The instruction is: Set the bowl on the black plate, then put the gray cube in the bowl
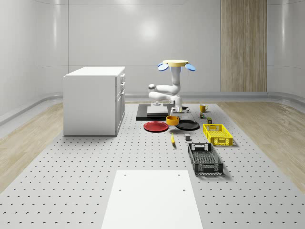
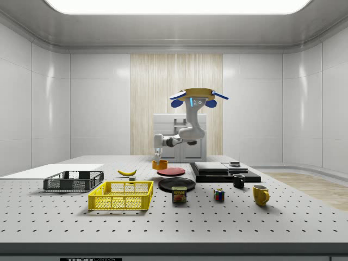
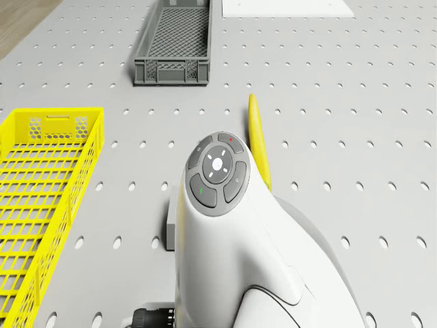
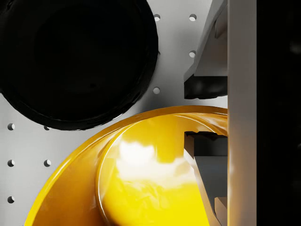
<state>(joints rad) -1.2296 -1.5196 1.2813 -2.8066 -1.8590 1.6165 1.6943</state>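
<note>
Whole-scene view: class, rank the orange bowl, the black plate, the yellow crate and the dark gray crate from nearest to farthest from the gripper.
1. Orange bowl, held at the gripper.
2. Black plate, just to the view's right of the bowl.
3. Yellow crate, farther right.
4. Dark gray crate, toward the camera.

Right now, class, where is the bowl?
The bowl hangs in the gripper, just above the table between the red plate and black plate in the whole-scene view, not yet over the black plate.
</note>
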